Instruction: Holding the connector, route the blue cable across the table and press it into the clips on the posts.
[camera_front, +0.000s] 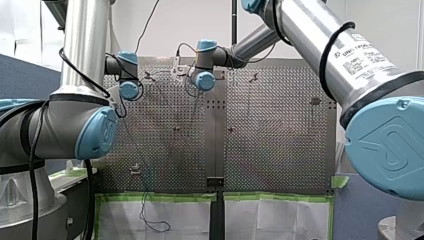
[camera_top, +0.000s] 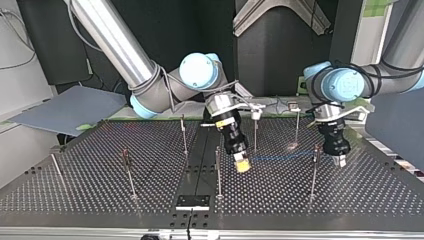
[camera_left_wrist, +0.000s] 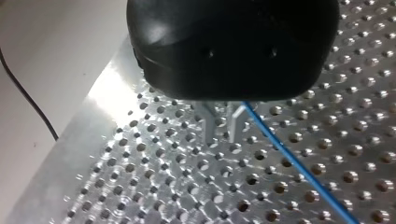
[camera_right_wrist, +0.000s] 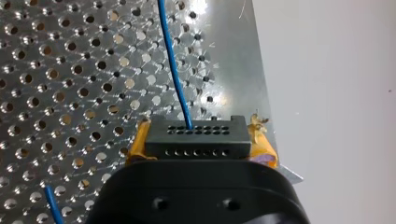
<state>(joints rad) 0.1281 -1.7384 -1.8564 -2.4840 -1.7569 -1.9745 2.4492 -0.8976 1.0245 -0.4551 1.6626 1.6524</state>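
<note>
Only readable marking: label (camera_front: 361, 52) on my right arm (camera_front: 320, 35), top line looks like UNIVERSAL ROBOTS, finer print unreadable. UR logo embossed on joint cap (camera_front: 387, 145).

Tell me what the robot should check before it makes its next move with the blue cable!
1. Black rectangular connector block clamped between my right gripper's yellow pads: ok.
2. Thin blue cable leaves the connector without a kink: ok.
3. My left gripper has hold of the cable: cannot tell; the cable passes right beside it.
4. Cable runs from one gripper to the other without loops, top view: ok.
5. Cable clipped on a thin metal post: cannot tell; it seems to run low over the table.
</note>
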